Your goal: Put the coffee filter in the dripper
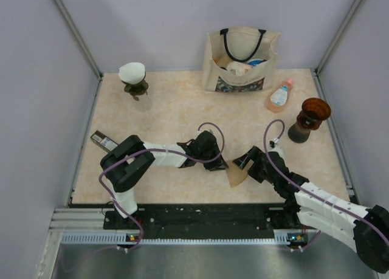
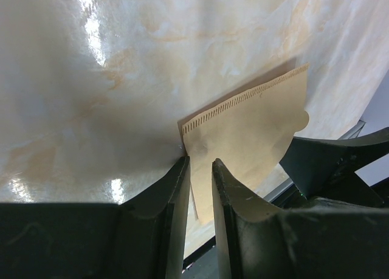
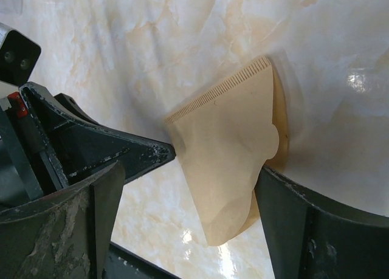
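- Coffee filter [image 2: 249, 133]: on the worktop [image 1: 176, 109], near its front edge, between the two arms.
- Left gripper [image 2: 200, 169]: jaws nearly together, at the filter's left edge; no grip.
- Right gripper [image 3: 188, 172]: jaws spread wide, one either side of the filter; no grip.
- Brown dripper [image 1: 311, 116]: far right, well apart, looks empty.
- Judged progress: pickup, handover, carry and seating remain.
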`<state>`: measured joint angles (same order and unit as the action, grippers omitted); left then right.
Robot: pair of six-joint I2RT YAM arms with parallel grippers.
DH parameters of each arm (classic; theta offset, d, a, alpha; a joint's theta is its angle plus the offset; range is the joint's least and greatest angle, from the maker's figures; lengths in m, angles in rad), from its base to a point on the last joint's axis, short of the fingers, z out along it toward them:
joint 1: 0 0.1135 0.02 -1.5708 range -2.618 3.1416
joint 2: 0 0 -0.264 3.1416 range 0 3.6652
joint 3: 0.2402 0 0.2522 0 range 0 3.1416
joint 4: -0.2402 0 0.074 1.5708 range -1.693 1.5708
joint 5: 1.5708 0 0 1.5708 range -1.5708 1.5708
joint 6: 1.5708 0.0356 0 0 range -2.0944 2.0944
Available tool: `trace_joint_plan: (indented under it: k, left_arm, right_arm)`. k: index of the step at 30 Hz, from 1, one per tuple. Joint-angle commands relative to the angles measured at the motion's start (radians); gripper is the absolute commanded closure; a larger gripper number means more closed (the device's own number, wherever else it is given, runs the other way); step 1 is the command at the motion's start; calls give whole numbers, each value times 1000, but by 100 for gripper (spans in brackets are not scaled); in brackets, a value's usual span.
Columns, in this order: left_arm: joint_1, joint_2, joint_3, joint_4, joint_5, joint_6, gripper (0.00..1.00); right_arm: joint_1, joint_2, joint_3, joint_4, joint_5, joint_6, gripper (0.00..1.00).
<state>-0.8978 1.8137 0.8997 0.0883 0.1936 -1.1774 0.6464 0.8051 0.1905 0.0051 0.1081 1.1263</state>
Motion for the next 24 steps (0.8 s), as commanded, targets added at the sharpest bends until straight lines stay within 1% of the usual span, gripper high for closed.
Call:
trace_joint_plan:
  k: [1, 6, 10, 13, 15, 17, 19, 21, 22, 24]
  left_arm:
    - [-12, 21, -24, -58, -5, 9, 73]
    - [-13, 26, -24, -55, 1, 7, 73]
    - [-16, 24, -25, -44, 9, 5, 72]
    - [-18, 29, -22, -33, 13, 7, 72]
    - [-20, 29, -19, -24, 21, 5, 72]
    - [-20, 32, -21, -15, 26, 9, 72]
    - [-20, 32, -22, -7, 27, 9, 72]
    - [-21, 22, -24, 2, 30, 9, 72]
    - [-21, 19, -27, 8, 33, 10, 72]
    - [-21, -5, -38, 13, 35, 19, 72]
  right_arm:
    - [-8, 42, 33, 94, 15, -16, 15]
    - [-8, 111, -3, 229, -1, 7, 20]
    - [-7, 166, -6, 286, -10, 6, 26]
    - [-7, 184, -6, 328, -21, -8, 33]
    - [-7, 190, -6, 328, -21, -10, 39]
    - [-7, 189, -11, 335, -22, -16, 48]
    - [-7, 186, -11, 334, -22, -20, 52]
    - [-7, 181, -6, 316, -12, -33, 58]
    - [-7, 178, 0, 303, -7, -39, 62]
    - [-7, 168, 18, 270, -2, -75, 74]
